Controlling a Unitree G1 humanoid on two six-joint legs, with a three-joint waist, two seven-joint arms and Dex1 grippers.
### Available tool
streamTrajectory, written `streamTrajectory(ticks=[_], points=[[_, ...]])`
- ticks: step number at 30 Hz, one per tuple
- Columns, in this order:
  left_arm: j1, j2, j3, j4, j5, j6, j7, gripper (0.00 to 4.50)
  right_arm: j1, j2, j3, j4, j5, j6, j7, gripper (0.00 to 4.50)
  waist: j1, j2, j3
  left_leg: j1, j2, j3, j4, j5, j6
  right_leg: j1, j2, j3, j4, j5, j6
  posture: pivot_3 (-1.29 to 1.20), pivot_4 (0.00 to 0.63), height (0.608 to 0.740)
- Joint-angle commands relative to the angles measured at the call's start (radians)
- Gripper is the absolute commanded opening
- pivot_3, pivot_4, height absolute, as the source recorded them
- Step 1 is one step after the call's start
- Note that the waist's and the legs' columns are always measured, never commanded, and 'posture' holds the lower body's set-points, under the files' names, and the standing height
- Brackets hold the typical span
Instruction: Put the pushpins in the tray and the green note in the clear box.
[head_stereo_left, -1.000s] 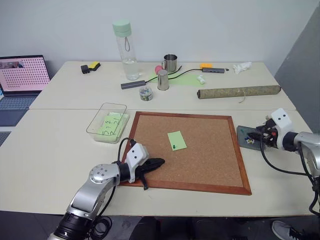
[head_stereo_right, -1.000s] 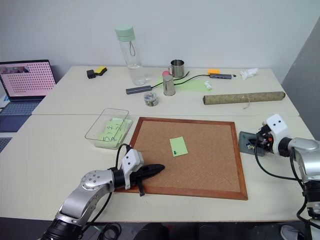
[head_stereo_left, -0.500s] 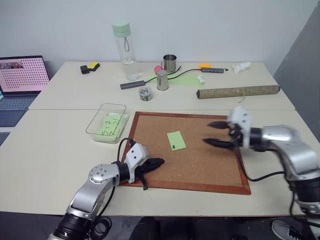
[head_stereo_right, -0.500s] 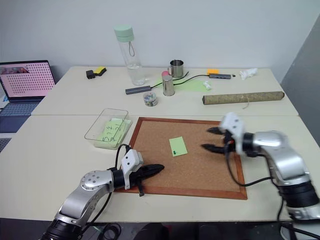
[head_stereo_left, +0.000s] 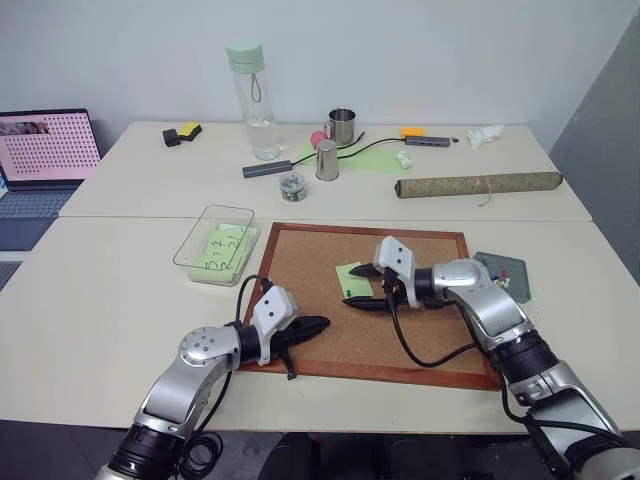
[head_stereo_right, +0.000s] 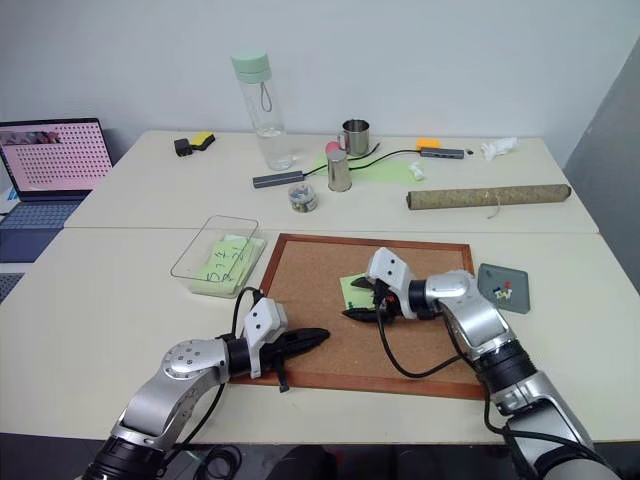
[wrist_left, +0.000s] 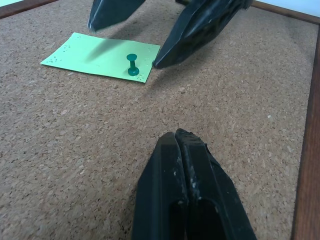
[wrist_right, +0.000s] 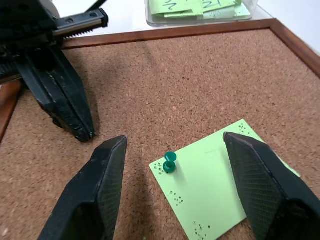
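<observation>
Head view: cork board (head_stereo_left: 400, 330) lying at the table's front edge, centre. Green note (head_stereo_left: 351, 278) on the board's middle, held by a green pin (wrist_right: 169, 162) at its front corner. Right gripper (head_stereo_left: 361, 286) over the note, fingers apart, one on each side of it. Left gripper (head_stereo_left: 318, 324) at the board's front left corner, fingers pressed together, nothing between them. Clear box (head_stereo_left: 202, 247) just off the board's left edge, with written green notes inside. Tray (head_stereo_right: 502, 288) just off the board's right edge, with small pins in it (colours too small to sort with certainty).

Left wrist view: own fingers (wrist_left: 186, 190) closed, tips resting low over bare cork. Ahead, the note with the green pin standing upright in it; the right gripper's two black tips hang above the note's far side.

Right wrist view: own fingers (wrist_right: 260, 185) spread wide, the pin and the note's corner between them, neither finger touching the pin. The left gripper beyond, on the cork; the box past the board's frame
</observation>
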Motion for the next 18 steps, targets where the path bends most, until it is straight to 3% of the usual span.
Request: streamTrajectory(ticks=[1, 11, 18], points=[[0.034, 0.001, -0.037, 0.036, 0.033, 0.049, 0.01, 0.0, -0.017, 0.015, -0.022, 0.023, 0.002, -0.038, 0.013, 2.24, 0.0, 0.0, 0.0, 0.0, 0.0, 0.0, 0.0, 0.0, 0.0, 0.0, 0.0, 0.0, 0.0, 0.0, 0.0, 0.0, 0.15, 0.74], [0.049, 0.002, -0.037, 0.02, 0.029, 0.054, 0.021, 0.0, -0.015, 0.031, -0.017, 0.05, -0.012, -0.047, 0.027, 0.02, 0.0, 0.0, 0.0, 0.0, 0.0, 0.0, 0.0, 0.0, 0.0, 0.0, 0.0, 0.0, 0.0, 0.0, 0.0, 0.0, 0.15, 0.74], [0.062, 0.001, -0.037, 0.015, 0.028, 0.053, 0.026, 0.0, -0.016, 0.036, -0.048, -0.021, 0.022, -0.008, 0.033, 0.0, -0.001, 0.0, 0.0, 0.0, 0.0, 0.0, 0.0, 0.0, 0.0, 0.0, 0.0, 0.0, 0.0, 0.0, 0.0, 0.0, 0.15, 0.74]])
